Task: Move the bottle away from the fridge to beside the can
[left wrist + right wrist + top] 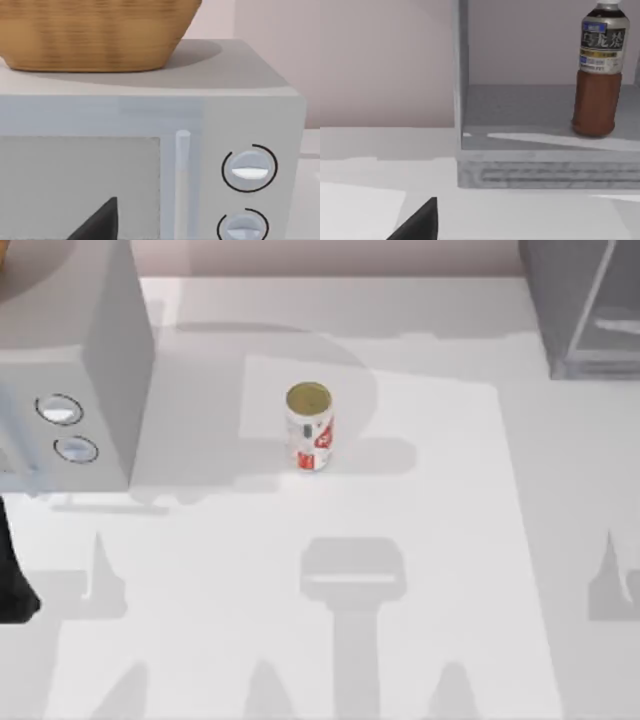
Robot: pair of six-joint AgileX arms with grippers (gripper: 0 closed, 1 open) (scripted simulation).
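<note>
While the right gripper [415, 222] shows just a dark fingertip, so I cannot tell how wide it stands, the bottle [598, 75] stands upright ahead of it inside the fridge [545, 165]. Well apart, the can [309, 428] stands mid-table. Facing the left gripper [95, 224]: a microwave [240, 110], basket [95, 35] on top.

Fridge [585, 310] cut by top view's edge; bottle [598, 75] cap cropped.
</note>
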